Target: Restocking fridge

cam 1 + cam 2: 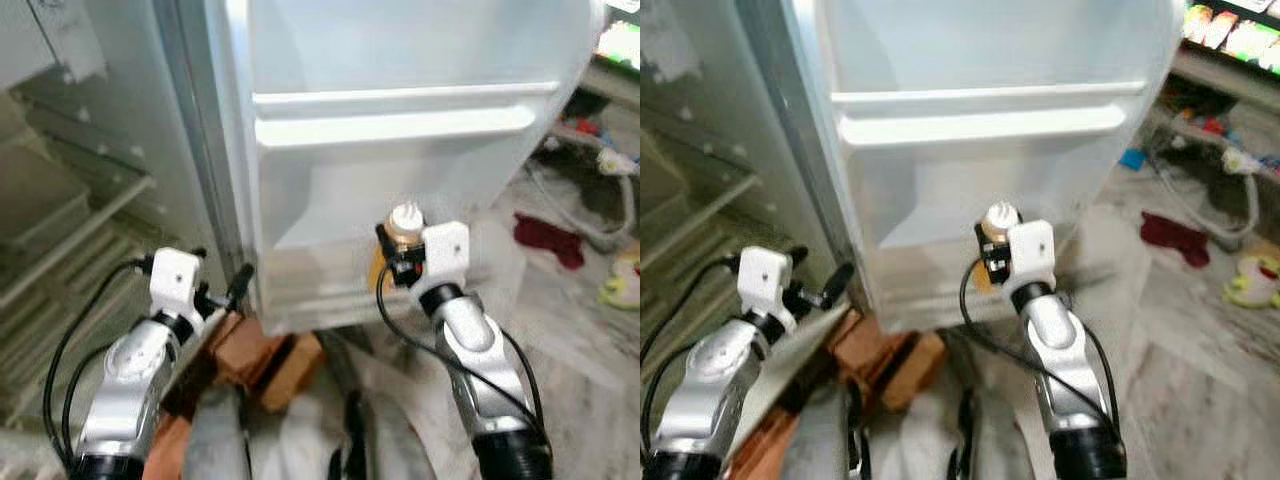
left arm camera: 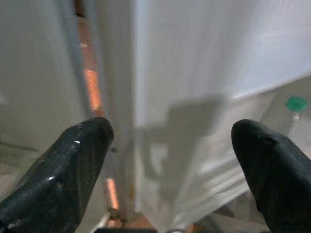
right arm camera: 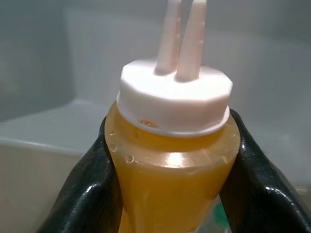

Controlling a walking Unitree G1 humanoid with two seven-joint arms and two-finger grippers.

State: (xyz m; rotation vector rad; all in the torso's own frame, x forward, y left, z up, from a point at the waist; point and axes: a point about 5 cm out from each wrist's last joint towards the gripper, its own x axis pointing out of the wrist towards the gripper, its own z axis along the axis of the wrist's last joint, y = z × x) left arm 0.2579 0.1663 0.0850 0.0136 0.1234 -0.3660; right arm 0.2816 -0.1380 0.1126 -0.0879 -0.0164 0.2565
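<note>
Left eye view: my right gripper [image 1: 398,250] is up at the open fridge door [image 1: 400,60], clamped on a squeeze bottle [image 1: 404,228] w/ orange sauce and a white cap. Bottle stands upright, long axis vertical, right at the lowest door shelf [image 1: 310,290], which lies just ahead of and below it. Whether the base is already inside the shelf rail, can't tell from here. Left gripper [image 1: 225,290] sits lower, near the hinge-side edge of the door, holding nothing.

Right eye view: same layout. Right arm is clearly the one on the job; left is off to the side by some bricks [image 1: 880,365] on the floor.

Left wrist view: both fingers [image 2: 58,174] spread wide, nothing btwn them, door edge straight ahead. A green-capped item [image 2: 295,103] shows thru the shelf wall, too blurred to name.

Right wrist view: fingers [image 3: 90,194] squeeze the bottle's shoulder from both sides, twin white nozzles pointing up, white shelf interior behind.

My read: next I need a short fwd-and-down move w/ the right arm, keeping the bottle plumb so the base clears the rail.
</note>
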